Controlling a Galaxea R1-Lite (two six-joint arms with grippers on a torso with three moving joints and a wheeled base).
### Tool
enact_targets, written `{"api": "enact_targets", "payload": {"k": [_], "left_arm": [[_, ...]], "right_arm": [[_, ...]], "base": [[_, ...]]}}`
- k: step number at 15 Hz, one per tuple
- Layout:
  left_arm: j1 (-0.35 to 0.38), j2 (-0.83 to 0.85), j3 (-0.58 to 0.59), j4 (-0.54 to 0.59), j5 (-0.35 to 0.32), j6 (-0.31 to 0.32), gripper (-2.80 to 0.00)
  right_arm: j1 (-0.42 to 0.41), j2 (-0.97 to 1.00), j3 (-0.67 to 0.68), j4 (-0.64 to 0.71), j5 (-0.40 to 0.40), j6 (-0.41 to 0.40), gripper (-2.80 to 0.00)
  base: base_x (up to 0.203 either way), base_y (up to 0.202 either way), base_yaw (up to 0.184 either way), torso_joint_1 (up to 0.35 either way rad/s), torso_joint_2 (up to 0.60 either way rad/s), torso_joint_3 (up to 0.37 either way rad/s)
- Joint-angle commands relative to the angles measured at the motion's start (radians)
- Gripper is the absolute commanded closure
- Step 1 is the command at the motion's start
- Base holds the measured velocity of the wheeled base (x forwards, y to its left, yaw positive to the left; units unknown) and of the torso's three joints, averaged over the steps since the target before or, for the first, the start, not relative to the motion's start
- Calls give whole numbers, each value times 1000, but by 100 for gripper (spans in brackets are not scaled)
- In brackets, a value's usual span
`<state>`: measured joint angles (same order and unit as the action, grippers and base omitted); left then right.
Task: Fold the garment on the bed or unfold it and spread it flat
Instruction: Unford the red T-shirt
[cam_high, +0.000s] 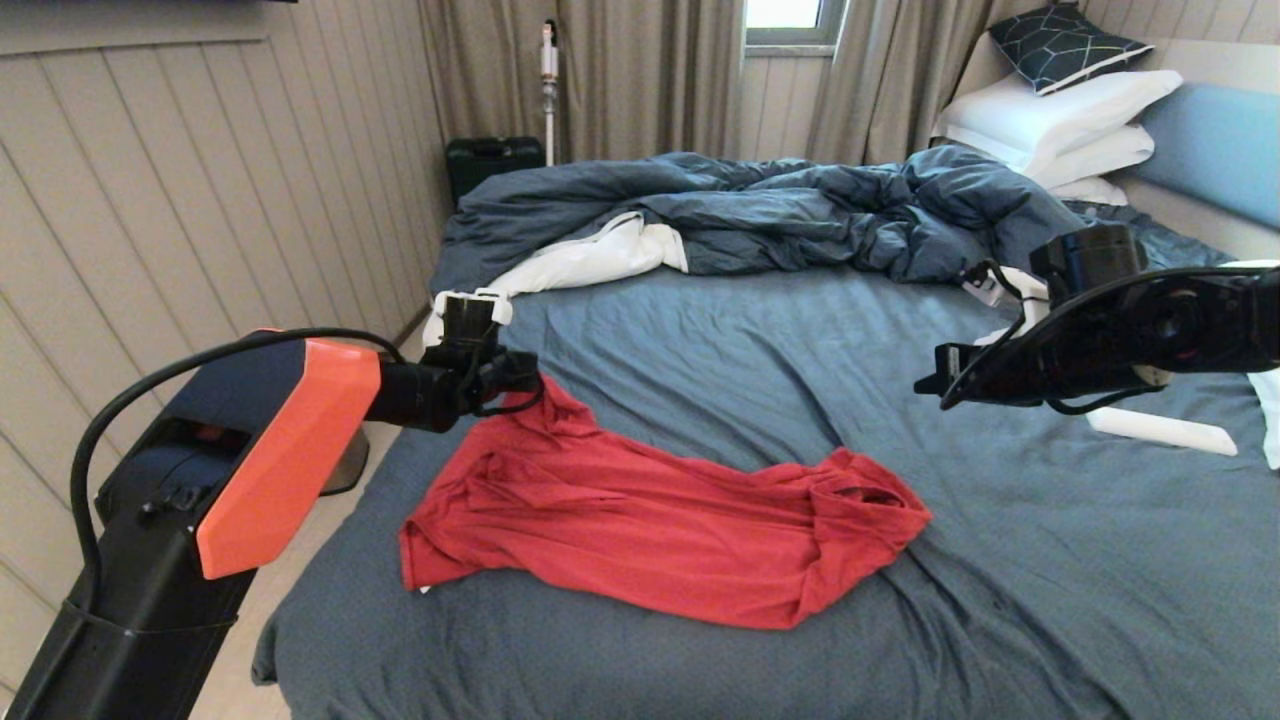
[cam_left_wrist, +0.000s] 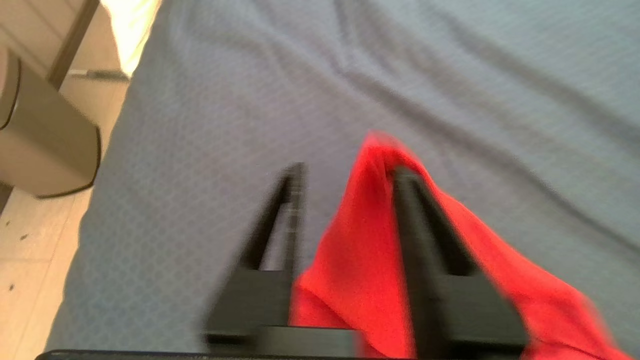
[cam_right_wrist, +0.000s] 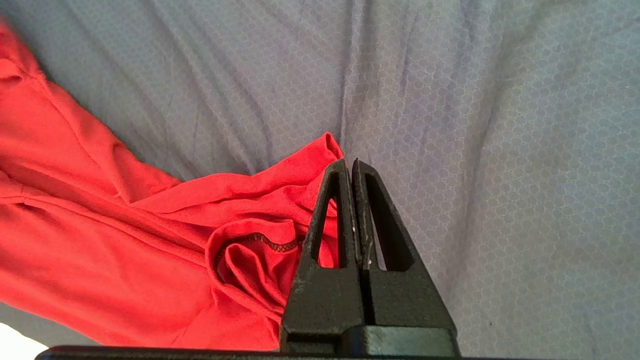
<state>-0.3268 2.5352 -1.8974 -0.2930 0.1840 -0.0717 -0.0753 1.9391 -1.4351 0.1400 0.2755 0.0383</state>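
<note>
Loosely, red garment (cam_high: 660, 520) lies crumpled on the bed (cam_high: 1050, 560), left claw (cam_left_wrist: 345, 175) parted

Dk green case (cam_high: 492, 160) on floor by curtains (cam_high: 640, 75); white stick vac (cam_high: 548, 85) beside it.

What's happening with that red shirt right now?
Left claw open, shirt corner draped on one finger. Right claw shut, empty. Shirt bunched on bed.

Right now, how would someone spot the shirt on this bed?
Find the bed with its slate-blue sheet. The shirt lies crumpled on its near half, below the heaped dark duvet. It is the only bright red thing there.
</note>
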Motion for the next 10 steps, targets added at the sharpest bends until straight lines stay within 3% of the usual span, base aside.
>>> {"api": "enact_targets", "payload": {"k": [1, 7, 10], "left_arm": [[-2, -26, 0, -3, 2, 0, -280], [-2, -93, 11, 3, 53, -23, -280], [-3, -191, 189, 45, 53, -43, -280]], "right_arm": [[0, 1, -1, 1, 2, 0, 0], [0, -5, -1, 1, 2, 0, 0], [-3, -11, -2, 4, 2, 0, 0]], "base": [[0, 0, 0, 0, 0, 0], [0, 0, 0, 0, 0, 0], [0, 0, 0, 0, 0, 0]]}}
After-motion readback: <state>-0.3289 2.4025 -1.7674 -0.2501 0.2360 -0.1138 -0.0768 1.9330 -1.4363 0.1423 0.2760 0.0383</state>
